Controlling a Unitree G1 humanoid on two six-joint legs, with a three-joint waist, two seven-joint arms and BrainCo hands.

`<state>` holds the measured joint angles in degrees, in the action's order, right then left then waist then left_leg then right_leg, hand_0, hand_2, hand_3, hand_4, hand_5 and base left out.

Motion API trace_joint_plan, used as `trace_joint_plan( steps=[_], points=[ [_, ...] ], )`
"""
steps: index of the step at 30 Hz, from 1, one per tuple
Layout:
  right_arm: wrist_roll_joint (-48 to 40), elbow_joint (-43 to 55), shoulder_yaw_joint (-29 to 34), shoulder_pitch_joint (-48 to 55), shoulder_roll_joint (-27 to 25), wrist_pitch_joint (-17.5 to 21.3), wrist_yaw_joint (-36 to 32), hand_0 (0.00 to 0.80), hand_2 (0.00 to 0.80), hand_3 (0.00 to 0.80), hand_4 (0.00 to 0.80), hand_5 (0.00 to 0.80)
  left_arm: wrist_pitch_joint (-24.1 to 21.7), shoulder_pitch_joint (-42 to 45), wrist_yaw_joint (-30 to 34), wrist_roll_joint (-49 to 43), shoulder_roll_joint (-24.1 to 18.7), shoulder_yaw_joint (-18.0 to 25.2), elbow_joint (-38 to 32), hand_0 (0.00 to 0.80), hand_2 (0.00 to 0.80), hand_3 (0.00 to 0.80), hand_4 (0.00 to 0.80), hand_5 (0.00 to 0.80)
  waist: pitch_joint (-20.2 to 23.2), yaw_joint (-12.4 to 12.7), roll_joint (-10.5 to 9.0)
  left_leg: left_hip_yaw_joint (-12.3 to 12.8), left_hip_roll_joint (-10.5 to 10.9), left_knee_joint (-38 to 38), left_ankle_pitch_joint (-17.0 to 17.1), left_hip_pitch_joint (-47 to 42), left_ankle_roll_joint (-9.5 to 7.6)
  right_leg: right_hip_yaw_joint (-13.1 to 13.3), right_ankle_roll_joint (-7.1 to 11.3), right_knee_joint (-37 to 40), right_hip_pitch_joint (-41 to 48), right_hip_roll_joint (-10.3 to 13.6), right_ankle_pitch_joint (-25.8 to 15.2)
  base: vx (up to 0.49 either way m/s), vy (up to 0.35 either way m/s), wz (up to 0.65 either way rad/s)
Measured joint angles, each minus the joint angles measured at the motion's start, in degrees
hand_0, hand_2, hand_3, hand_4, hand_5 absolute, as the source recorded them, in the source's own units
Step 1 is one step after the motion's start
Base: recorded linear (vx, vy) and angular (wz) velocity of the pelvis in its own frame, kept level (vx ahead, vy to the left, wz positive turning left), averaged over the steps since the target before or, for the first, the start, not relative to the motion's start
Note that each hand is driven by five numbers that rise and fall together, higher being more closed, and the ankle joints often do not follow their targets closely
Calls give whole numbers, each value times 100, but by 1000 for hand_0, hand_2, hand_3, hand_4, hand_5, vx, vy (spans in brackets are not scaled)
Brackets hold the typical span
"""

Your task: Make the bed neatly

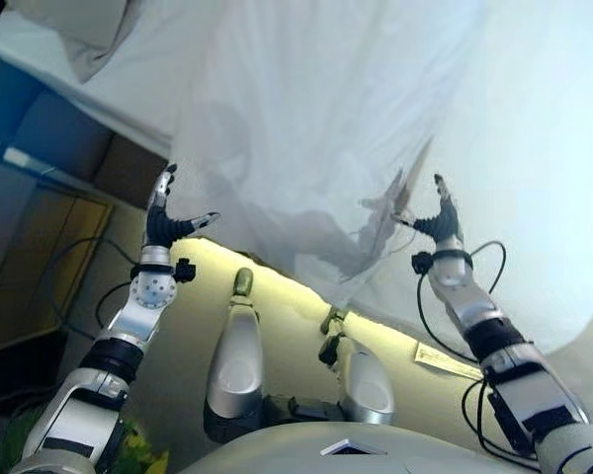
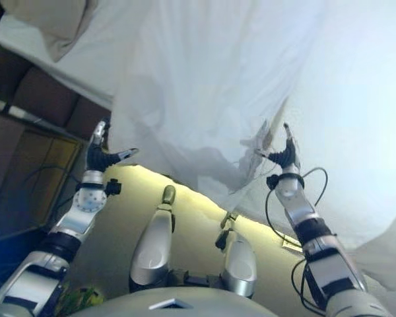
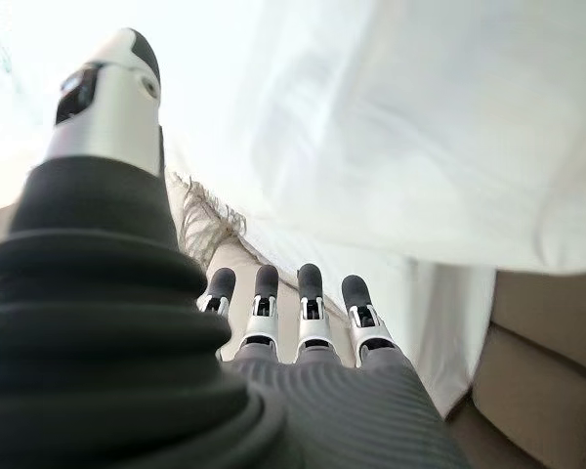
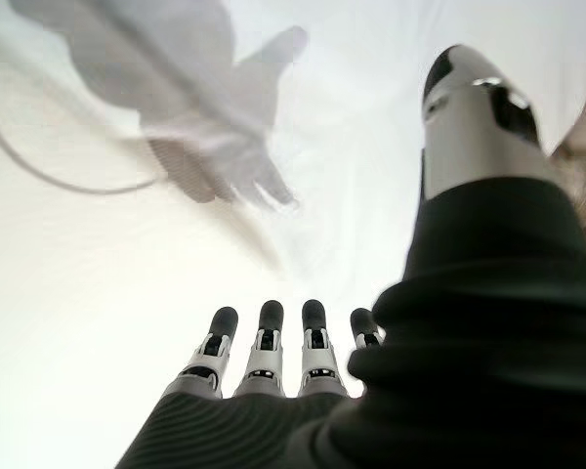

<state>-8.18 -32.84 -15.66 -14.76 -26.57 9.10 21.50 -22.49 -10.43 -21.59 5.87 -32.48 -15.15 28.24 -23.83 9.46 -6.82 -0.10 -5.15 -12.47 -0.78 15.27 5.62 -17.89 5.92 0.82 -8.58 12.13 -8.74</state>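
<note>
1. Two hands are up in front of the bed, and I read neither as holding anything. My left hand [image 1: 163,222] sits at centre left of the head view, fingers straight and thumb spread wide, just off the hanging edge of the white sheet [image 1: 306,128].
2. My right hand [image 1: 437,219] sits right of centre, fingers extended and thumb apart. The right wrist view shows straight fingers [image 4: 264,342] facing plain white cloth with the hand's shadow on it. I cannot tell whether the tips touch it.
3. The sheet fills most of the frame, draped loosely over the bed, with creases and a fold sagging between the two hands. Its lower edge hangs over the lit floor running across the lower middle.
4. A pillow [image 1: 79,35] lies at the upper left corner, on the bed.
5. Step in hand, in my judgement: approaching the sheet to take hold or smooth it; the bed is far from neat.
6. Next move calls for closing both hands on the hanging edge at matched height, then drawing it taut and level. An uneven grip would skew the cloth.
</note>
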Motion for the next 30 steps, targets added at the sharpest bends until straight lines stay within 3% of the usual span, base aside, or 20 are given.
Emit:
trace_joint_plan(
  steps=[6,13,17,24,30],
  points=[
    [-1032,22,337,875,523,298,-791,0,0,0,0,0,64,727,372,60,189,325,13,0,0,0,0,0,715,-217,13,239,-94,265,-61,-454,43,165,-14,201,273,-104,8,95,-14,-21],
    [-3624,-406,905,1521,1343,339,-2103,0,0,0,0,0,101,1178,972,175,594,339,206,0,0,0,0,0,1420,-388,82,407,-80,827,25,-1014,33,244,-8,377,577,-106,41,59,14,-8],
    [-4544,-924,1084,1717,1497,335,-2558,0,0,0,0,0,249,1323,1345,521,788,371,293,0,0,0,0,0,1676,-389,175,448,-68,1213,190,-1295,48,248,27,406,669,-111,71,47,-1,-2],
    [-4941,-1159,1305,1927,1489,302,-2836,0,0,0,0,0,447,1677,1791,909,908,556,330,0,0,0,0,0,1998,-385,369,495,-96,1739,412,-1694,93,247,45,434,810,-189,124,0,0,0],
    [-4935,-1730,1302,1936,1489,179,-2866,0,0,0,0,0,542,1698,2047,1301,920,558,460,0,0,0,0,0,2183,-373,416,507,-140,1743,384,-1784,79,243,46,439,893,-211,175,58,-3,-1]
  ],
)
